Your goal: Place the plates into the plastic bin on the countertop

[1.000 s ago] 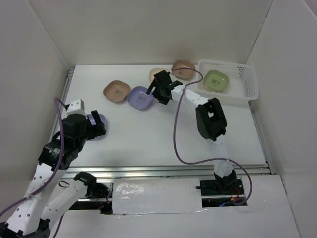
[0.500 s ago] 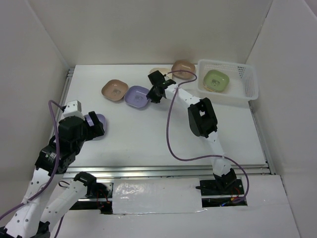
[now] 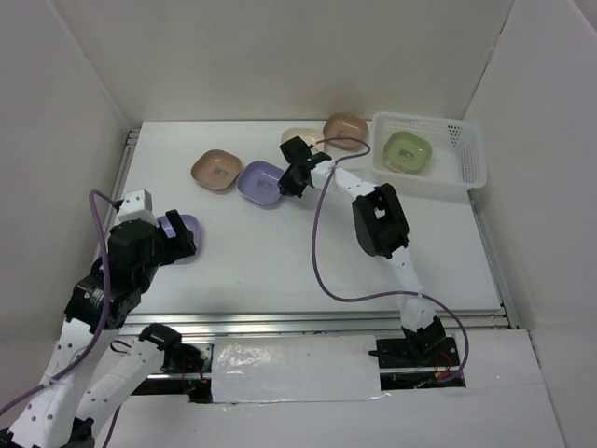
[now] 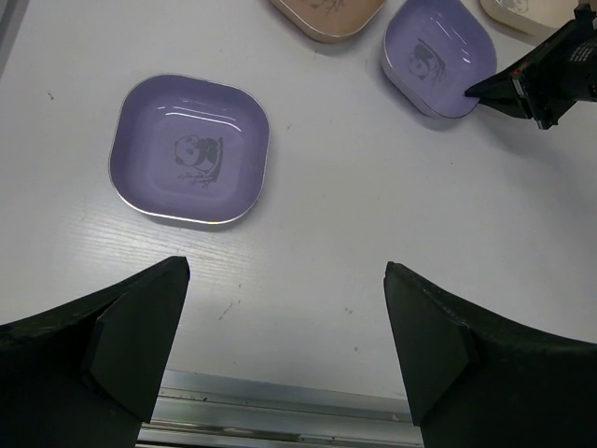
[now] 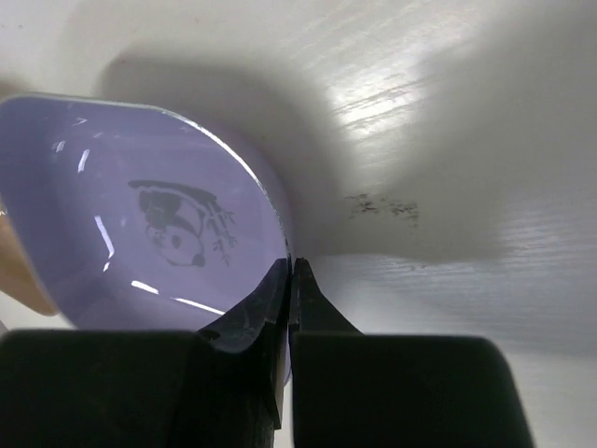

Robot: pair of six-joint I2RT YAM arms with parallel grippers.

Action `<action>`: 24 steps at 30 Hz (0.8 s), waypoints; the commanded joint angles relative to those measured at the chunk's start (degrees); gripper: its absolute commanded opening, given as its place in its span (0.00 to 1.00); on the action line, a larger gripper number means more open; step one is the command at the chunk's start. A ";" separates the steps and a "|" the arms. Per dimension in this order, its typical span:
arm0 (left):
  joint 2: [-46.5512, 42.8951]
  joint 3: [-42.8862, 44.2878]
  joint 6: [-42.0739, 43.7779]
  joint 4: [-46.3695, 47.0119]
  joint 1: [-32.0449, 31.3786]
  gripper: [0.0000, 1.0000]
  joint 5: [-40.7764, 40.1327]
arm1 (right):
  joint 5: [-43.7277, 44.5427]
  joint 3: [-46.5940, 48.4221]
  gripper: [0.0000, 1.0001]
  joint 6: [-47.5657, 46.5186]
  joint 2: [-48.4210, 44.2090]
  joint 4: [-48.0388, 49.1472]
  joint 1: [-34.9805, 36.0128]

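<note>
On the white countertop (image 3: 280, 252) lie a brown plate (image 3: 217, 171), a lilac plate (image 3: 260, 182), a cream plate (image 3: 298, 136) and another brown plate (image 3: 346, 128). A green plate (image 3: 408, 151) rests in the white plastic bin (image 3: 471, 159) at the back right. My right gripper (image 3: 286, 184) is shut on the right rim of the lilac plate (image 5: 159, 224), one finger inside and one outside (image 5: 291, 265). My left gripper (image 4: 286, 271) hangs open and holds nothing, above the table just in front of a second lilac plate (image 4: 189, 150), which sits near the left edge (image 3: 185, 224).
A metal rail (image 4: 280, 411) runs along the near table edge, right below my left fingers. The right arm's purple cable (image 3: 322, 252) loops over the middle of the table. White walls close in the left, back and right sides.
My right gripper has reached down and left and closed on the lilac plate's rim, nudging the plate slightly left. The left arm shifted a little and stays open.
</note>
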 commanded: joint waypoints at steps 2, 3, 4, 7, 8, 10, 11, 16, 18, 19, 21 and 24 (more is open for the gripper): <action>-0.33 -0.19 0.99 2.34 0.19 0.99 0.57 | 2.36 -5.19 0.00 -1.13 -8.48 -0.53 -0.83; -0.33 -0.28 0.90 2.43 0.19 0.99 0.65 | 3.67 -8.77 0.00 -1.66 -10.87 0.18 -1.09; -0.33 -0.28 0.99 2.35 0.10 0.99 0.83 | 4.03 -10.64 0.00 -2.45 -16.38 1.75 -1.53; -0.42 -0.28 0.99 2.43 0.19 0.99 0.83 | 1.59 -15.66 0.00 -8.07 -25.88 3.17 -6.61; -0.50 -0.28 1.07 2.52 0.19 0.99 1.18 | 0.10 -15.93 0.00 -11.74 -27.75 2.82 -8.63; -0.59 -0.37 1.16 2.78 0.19 0.99 1.27 | -0.45 -14.62 0.00 -14.57 -30.83 -1.19 -14.43; -0.68 -0.37 1.34 2.87 0.19 0.99 1.79 | 0.16 -13.05 0.00 -17.20 -31.37 -2.79 -16.54; -0.33 -0.45 1.51 3.05 0.10 0.99 2.06 | -1.66 -11.27 0.00 -18.81 -32.07 -8.60 -31.29; -0.15 -0.45 1.51 2.96 0.10 0.99 1.97 | -1.85 -13.46 0.00 -15.57 -32.43 -8.52 -35.18; -0.07 -0.37 1.51 2.87 0.19 0.99 1.97 | -1.59 -14.69 0.00 -14.16 -33.30 -7.04 -37.72; -0.07 -0.45 1.51 2.87 0.19 0.99 1.97 | -0.10 -18.12 0.00 -9.33 -34.01 -6.15 -39.58; 0.37 -0.45 1.25 2.87 0.19 0.99 1.62 | 1.82 -18.05 0.00 -6.34 -33.14 -4.55 -41.78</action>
